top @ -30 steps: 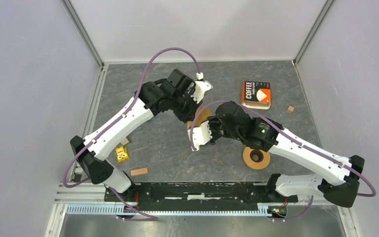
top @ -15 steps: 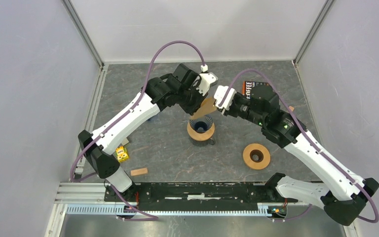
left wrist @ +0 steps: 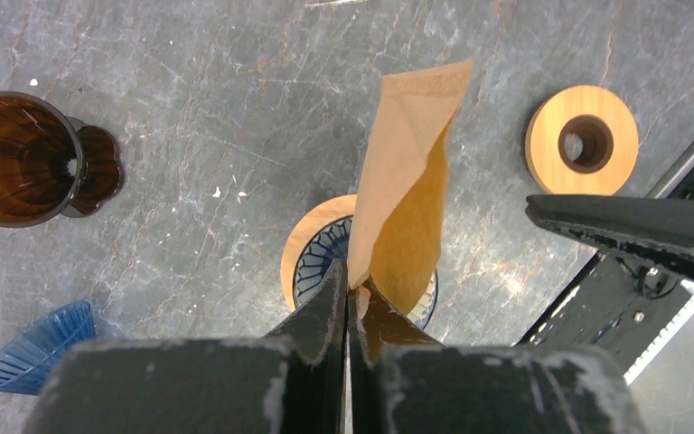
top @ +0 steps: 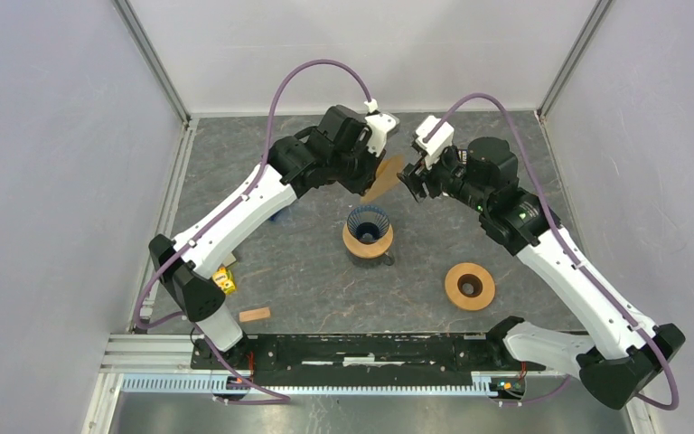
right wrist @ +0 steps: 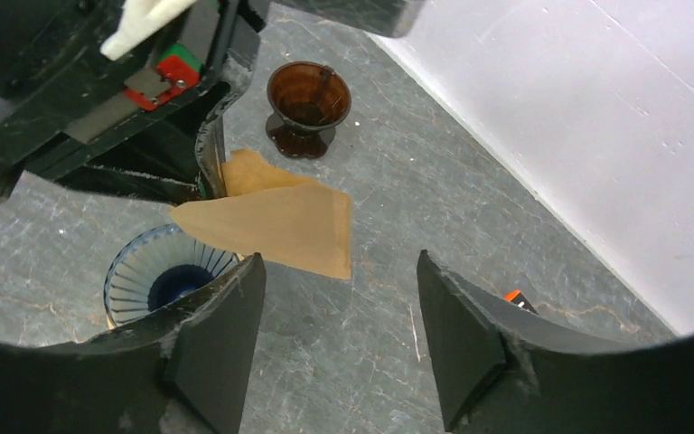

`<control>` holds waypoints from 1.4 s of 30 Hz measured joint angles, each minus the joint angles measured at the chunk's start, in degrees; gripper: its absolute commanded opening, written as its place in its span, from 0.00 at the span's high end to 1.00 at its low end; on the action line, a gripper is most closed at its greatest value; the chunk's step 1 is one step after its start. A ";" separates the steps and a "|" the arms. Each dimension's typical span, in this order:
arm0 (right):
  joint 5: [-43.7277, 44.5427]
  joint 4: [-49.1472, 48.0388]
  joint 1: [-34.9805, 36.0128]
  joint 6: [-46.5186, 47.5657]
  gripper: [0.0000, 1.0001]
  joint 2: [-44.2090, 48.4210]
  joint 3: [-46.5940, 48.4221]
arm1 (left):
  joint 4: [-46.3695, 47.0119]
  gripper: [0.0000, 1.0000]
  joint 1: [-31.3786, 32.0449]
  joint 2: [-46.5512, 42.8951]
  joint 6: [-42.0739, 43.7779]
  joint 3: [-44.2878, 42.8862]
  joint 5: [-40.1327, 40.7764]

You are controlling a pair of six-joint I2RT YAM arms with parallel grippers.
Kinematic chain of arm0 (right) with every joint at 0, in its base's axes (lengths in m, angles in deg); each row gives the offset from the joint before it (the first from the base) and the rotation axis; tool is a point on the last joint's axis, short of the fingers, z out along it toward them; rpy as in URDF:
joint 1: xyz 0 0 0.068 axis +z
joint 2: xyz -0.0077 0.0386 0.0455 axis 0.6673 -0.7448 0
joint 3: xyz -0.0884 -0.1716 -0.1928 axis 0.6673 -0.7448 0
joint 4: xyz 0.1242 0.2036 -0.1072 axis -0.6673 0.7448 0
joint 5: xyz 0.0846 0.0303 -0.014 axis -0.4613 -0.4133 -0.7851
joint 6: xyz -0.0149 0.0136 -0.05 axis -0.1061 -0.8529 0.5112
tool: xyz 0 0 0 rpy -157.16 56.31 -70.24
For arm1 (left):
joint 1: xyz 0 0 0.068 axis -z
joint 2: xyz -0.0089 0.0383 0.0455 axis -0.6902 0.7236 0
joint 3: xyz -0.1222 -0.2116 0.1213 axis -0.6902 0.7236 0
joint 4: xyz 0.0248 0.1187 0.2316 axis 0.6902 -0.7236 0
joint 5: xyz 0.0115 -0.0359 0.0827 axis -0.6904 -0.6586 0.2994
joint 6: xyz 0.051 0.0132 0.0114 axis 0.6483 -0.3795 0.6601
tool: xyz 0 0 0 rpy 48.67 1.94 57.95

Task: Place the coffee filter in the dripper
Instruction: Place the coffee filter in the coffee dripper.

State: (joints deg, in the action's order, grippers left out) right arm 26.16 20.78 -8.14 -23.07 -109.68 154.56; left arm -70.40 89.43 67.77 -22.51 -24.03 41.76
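Observation:
The coffee filter [top: 382,177] is a flat brown paper cone. My left gripper [top: 368,174] is shut on its lower corner, jaws pressed together on the paper [left wrist: 407,181]. It hangs in the air, above and just behind the dripper [top: 368,223], a blue ribbed cone on a wooden ring. In the left wrist view the dripper [left wrist: 318,262] lies directly under the filter. My right gripper [top: 410,180] stands open just right of the filter, holding nothing. Its view shows the filter [right wrist: 276,226] ahead of its fingers [right wrist: 339,264] and the dripper [right wrist: 158,269] at lower left.
A brown glass dripper [left wrist: 18,158] stands at the back, and a spare blue dripper [left wrist: 36,348] lies on its side. A wooden ring [top: 469,286] sits near right. A yellow box [top: 224,282] and a wooden block [top: 254,315] lie near left.
My right arm swung from in front of the dripper up and back, a little to the right, and its gripper opened. My left gripper carried the filter a little back and to the right, uncovering the dripper.

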 measured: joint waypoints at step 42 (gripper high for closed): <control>-1.18 -3.78 -5.27 -19.37 0.19 -11.96 5.25 | 12.39 0.98 -0.46 -0.57 -9.94 7.02 2.91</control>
State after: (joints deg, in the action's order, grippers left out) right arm 24.98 17.00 -13.41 -42.43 -121.64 159.80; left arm -58.01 88.97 67.20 -32.45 -17.02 44.66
